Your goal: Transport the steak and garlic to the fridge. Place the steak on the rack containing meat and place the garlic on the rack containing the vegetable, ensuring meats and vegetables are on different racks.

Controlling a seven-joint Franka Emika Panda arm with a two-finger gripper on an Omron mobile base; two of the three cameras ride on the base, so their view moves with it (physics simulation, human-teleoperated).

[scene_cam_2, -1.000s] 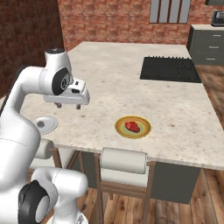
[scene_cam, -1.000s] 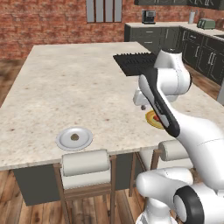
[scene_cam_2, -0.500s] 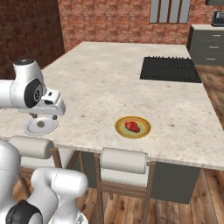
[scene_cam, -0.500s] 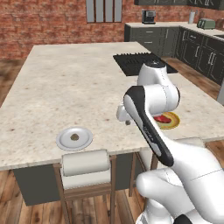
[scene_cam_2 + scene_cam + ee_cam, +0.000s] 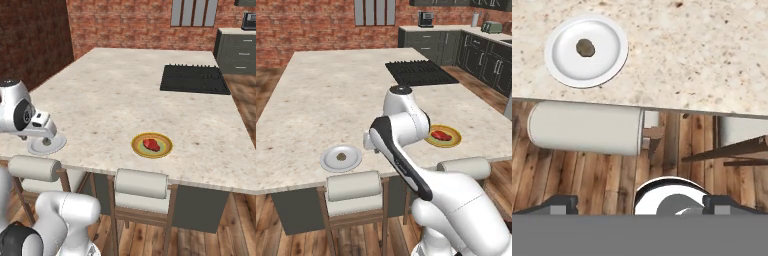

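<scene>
The garlic (image 5: 341,156) (image 5: 585,47), a small olive-tan lump, lies on a white plate (image 5: 326,161) (image 5: 58,145) (image 5: 609,65) near the island's front edge. The steak (image 5: 441,135) (image 5: 151,145), a red chunk, rests on a yellow plate (image 5: 455,141) (image 5: 167,148) further right. My gripper (image 5: 641,204) (image 5: 42,132) hangs open over the counter edge, just right of the white plate in the left base view and apart from it. Nothing sits between its fingertips (image 5: 560,203). The fridge and its racks are out of view.
A black cooktop (image 5: 418,73) (image 5: 194,79) is set into the far right of the stone island (image 5: 331,95). Two white-backed stools (image 5: 353,185) (image 5: 463,167) (image 5: 587,127) stand under the front edge. Dark cabinets (image 5: 481,55) line the back right.
The arm has swung left and down, from near the yellow steak plate to beside the white garlic plate. The gripper has stayed open and both plates have not moved.
</scene>
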